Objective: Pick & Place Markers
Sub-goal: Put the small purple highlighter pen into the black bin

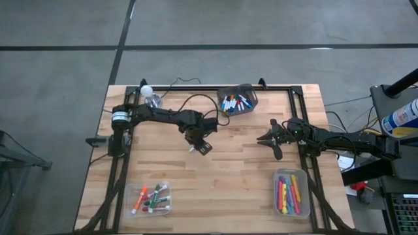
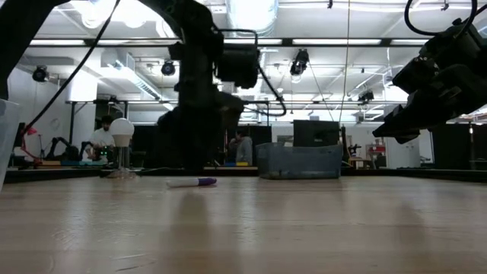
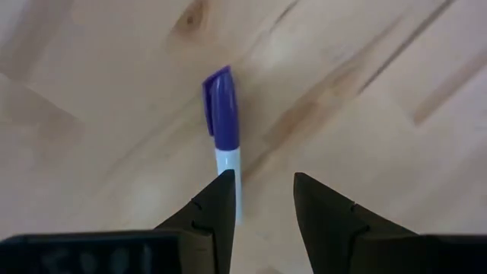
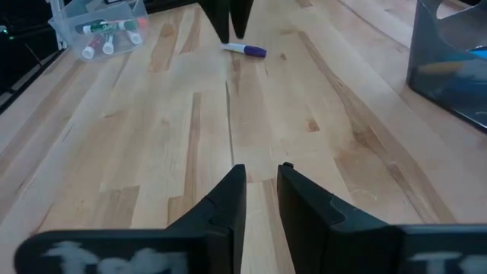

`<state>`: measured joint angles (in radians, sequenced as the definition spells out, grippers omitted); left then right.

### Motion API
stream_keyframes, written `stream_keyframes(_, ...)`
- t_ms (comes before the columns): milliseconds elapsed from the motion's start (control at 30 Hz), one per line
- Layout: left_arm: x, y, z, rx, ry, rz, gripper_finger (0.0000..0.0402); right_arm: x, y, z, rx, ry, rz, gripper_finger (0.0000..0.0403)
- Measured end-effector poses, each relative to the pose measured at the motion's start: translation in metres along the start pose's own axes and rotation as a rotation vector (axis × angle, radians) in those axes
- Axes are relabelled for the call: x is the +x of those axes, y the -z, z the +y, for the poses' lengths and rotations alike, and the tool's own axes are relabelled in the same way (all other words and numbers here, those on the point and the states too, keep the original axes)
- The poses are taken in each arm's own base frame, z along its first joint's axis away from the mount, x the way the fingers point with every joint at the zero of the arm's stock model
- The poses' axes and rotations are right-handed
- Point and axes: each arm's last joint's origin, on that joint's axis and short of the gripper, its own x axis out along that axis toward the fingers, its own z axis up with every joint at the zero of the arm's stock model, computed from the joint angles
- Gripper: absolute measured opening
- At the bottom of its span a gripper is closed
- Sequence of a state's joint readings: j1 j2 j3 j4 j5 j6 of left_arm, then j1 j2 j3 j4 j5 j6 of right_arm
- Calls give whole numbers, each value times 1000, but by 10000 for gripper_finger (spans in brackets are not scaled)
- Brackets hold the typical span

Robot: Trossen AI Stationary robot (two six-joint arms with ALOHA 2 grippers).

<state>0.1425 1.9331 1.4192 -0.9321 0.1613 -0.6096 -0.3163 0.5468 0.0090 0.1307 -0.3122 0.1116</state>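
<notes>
The left claw hangs over the middle of the pale wooden tabletop, its two dark fingers parted and holding nothing. A single white-bodied marker with a purple cap lies flat on the boards beneath it. In the left wrist view the marker's white end sits just beside one fingertip rather than squarely between the two. From table height the same marker rests alone on the wood, with bare planks in front of it.

The right claw hovers off the surface toward the right side, well apart from the left one, its fingers drawn to a narrow gap with nothing between them. A wide stretch of bare board runs between the two arms, and the right wrist view looks along it to the purple-capped marker.

The clutter keeps to the edges. A dark plastic bin with blue and white markers sits at the far edge, beyond the left claw and to its right. A clear plastic tray holding red, green and orange markers sits near the front left corner. A second clear tray with a row of pink, yellow and purple markers sits by the front right edge, almost against the black frame rail. A white bulb on a stand is near the far left corner.
</notes>
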Motion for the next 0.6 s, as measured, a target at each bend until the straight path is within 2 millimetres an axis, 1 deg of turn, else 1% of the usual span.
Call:
stream_keyframes(100, 11, 5, 5, -21, -6, 23, 126, 0, 0, 0, 0, 0, 0, 69)
stream_keyframes(200, 19, 9, 10, -35, -40, 29, 126, 0, 0, 0, 0, 0, 0, 73)
stream_keyframes(400, 27, 14, 16, -36, -63, 25, 124, 0, 0, 0, 0, 0, 0, 82)
stream_keyframes(500, 29, 13, 19, -46, -53, 13, 107, 0, 0, 0, 0, 0, 0, 85)
stream_keyframes(600, 29, 10, 23, -85, -44, 2, 68, 0, 0, 0, 0, 0, 0, 87)
